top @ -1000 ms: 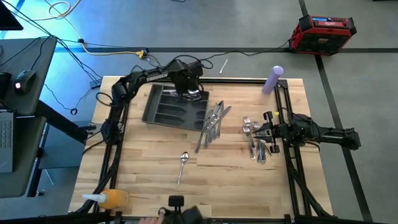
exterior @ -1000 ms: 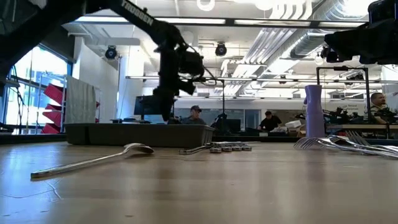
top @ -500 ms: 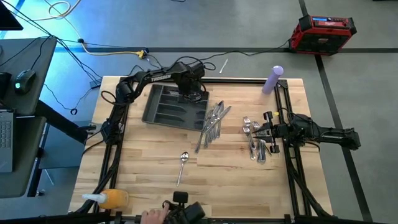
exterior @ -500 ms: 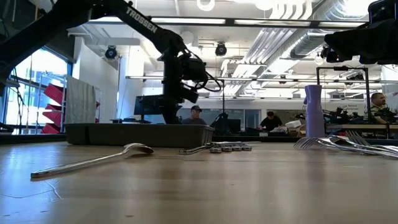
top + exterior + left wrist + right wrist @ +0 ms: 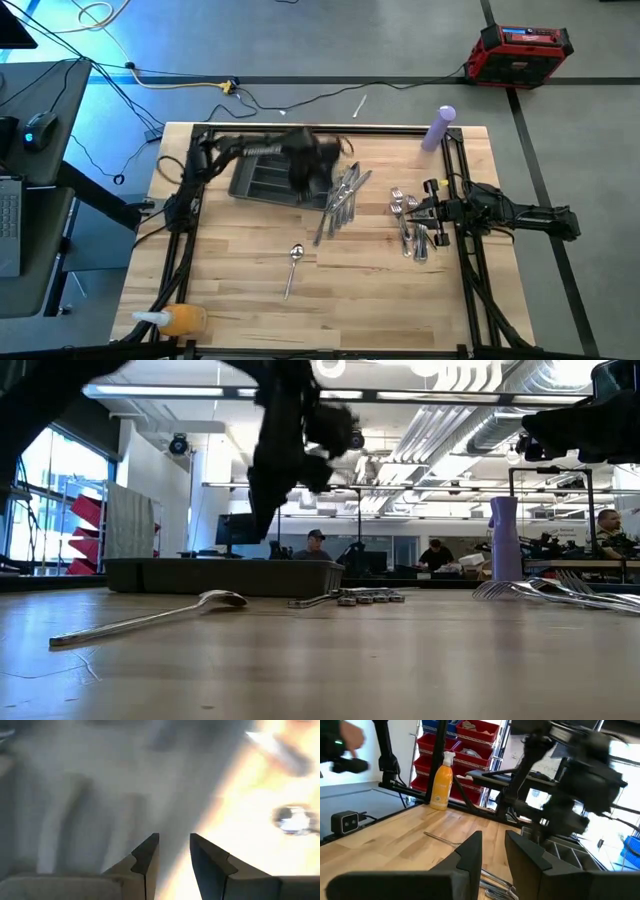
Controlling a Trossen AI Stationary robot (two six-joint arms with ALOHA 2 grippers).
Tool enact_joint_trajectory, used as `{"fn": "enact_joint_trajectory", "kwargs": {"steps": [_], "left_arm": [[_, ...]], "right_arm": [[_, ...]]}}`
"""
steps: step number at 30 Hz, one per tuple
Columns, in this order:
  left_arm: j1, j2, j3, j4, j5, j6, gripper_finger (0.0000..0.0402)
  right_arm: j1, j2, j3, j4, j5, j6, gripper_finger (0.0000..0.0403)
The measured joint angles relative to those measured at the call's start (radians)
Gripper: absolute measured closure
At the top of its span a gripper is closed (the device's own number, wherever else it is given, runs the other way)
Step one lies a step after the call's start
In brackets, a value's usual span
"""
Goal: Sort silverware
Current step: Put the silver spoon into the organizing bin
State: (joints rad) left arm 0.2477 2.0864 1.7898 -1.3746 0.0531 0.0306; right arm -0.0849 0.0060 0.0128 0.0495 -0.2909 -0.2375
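Note:
A dark grey compartmented tray [image 5: 265, 180] lies at the table's far left. Beside its right edge lies a pile of silverware [image 5: 345, 195], which also shows in the low view [image 5: 350, 598]. A second pile, of forks [image 5: 408, 225], lies farther right. One spoon [image 5: 293, 262] lies alone nearer the front. My left gripper [image 5: 308, 172] is blurred above the tray's right part; its wrist view [image 5: 174, 845] shows a narrow gap with nothing in it. My right gripper [image 5: 428, 210] hovers over the fork pile, fingers slightly apart [image 5: 493, 842] and empty.
A purple bottle [image 5: 438, 128] stands at the far right corner. An orange spray bottle [image 5: 180, 320] stands at the near left corner. Bare wood lies along the front of the table around the lone spoon [image 5: 150, 618]. People sit in the room behind [image 5: 315, 545].
My left gripper has moved from the tray's far right corner. It has swung fast toward the table's near edge over the tray's right side, blurred by its speed. The silverware piles, the spoon and the tray have stayed where they were.

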Motion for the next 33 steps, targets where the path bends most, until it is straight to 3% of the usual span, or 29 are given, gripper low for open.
{"fn": "enact_joint_trajectory", "kwargs": {"steps": [3,7,12,15,17,20,23,33], "left_arm": [[-0.122,-0.067,-0.096,0.098,-0.002,-0.193,0.0312],[-0.289,-0.119,-0.209,0.333,-0.004,-0.595,0.0312],[-0.425,-0.098,-0.268,0.534,0.014,-0.799,0.0299],[-0.471,-0.08,-0.271,0.532,-0.008,-0.783,0.0278],[-0.498,-0.077,-0.271,0.533,-0.04,-0.687,0.026],[-0.529,-0.076,-0.271,0.53,-0.151,-0.58,0.0232],[-0.542,-0.076,-0.27,0.484,-0.228,-0.577,0.021],[-0.552,0.006,-0.271,0.421,-0.238,-0.609,0.019]], "right_arm": [[0.0,0.0,0.0,0.0,0.0,0.038,0.0329],[0.0,0.0,0.0,0.0,0.0,0.055,0.0329],[0.0,0.0,0.0,0.001,0.0,0.055,0.0329],[0.0,0.0,0.0,0.004,0.0,0.055,0.0329],[0.0,0.0,0.0,0.011,0.0,0.055,0.0329],[0.0,0.0,0.0,0.013,0.0,0.055,0.0329],[0.0,0.0,0.0,0.014,0.0,0.054,0.0329],[0.0,0.0,0.0,0.014,0.0,0.046,0.0329]]}}
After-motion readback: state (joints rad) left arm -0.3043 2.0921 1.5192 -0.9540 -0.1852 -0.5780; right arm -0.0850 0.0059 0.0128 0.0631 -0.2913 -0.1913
